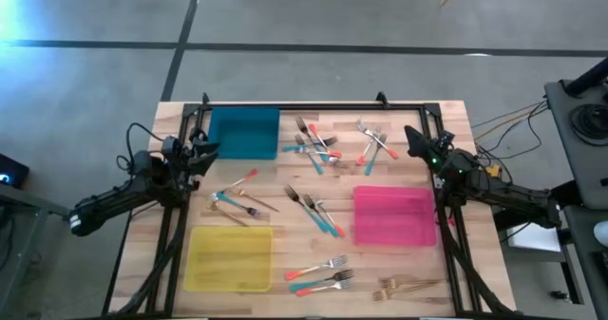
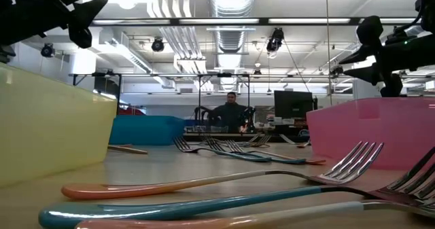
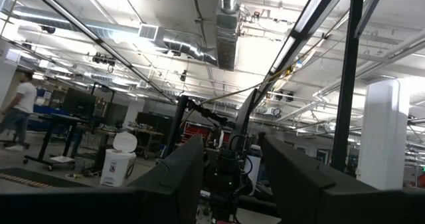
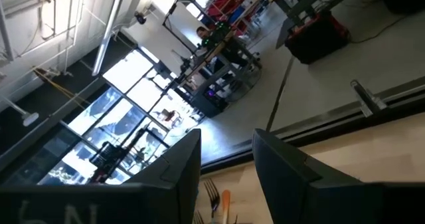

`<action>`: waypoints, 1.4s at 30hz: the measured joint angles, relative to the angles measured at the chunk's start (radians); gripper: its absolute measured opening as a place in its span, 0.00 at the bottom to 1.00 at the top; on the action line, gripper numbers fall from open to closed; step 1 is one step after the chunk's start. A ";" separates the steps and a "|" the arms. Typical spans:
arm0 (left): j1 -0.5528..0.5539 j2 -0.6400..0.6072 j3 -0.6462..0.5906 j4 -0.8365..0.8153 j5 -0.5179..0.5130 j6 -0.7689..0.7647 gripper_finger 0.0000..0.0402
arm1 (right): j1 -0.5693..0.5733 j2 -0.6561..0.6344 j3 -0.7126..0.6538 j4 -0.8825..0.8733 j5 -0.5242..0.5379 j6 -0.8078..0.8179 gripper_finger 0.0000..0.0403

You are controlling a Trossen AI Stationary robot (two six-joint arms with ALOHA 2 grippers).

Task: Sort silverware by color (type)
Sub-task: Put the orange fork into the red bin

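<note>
Both tools (image 1: 207, 150) (image 1: 414, 140) open, raised.

the robot is two slim, matte black jointed arms mounted at 9 and 3 o'clock of the table. the left black arm (image 1: 114, 202) is a chain of rounded tubular links, with thin black cables looping off its upper joint. its left black two-finger gripper (image 1: 203, 150) ends in flat, blunt, wedge-shaped dark fingers (image 3: 179, 177) with smooth faces. the right black arm (image 1: 503, 195) has the same build and shows a small green light near its wrist. the right black two-finger gripper (image 1: 415, 141) carries broad dark fingers (image 4: 282, 167) of the same shape; faint pale lettering marks the housing below them.
</note>
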 joint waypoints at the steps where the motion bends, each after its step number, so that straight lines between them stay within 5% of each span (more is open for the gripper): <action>1: 0.000 0.000 0.000 0.000 0.000 0.000 0.35 | 0.000 0.000 0.000 0.000 -0.004 0.002 0.32; 14: 0.000 0.000 0.000 0.000 0.000 0.000 0.35 | 0.001 0.000 0.000 -0.007 -0.053 -0.112 0.32; 21: 0.000 0.000 0.000 0.000 0.000 0.000 0.35 | 0.001 0.000 0.000 -0.006 -0.198 0.089 0.32; 34: 0.000 0.000 0.000 0.000 0.000 0.000 0.35 | 0.000 0.000 0.000 -0.005 -0.190 0.150 0.32; 42: 0.000 0.000 0.000 0.000 0.000 0.000 0.35 | 0.000 0.001 0.000 0.001 -0.127 -0.019 0.32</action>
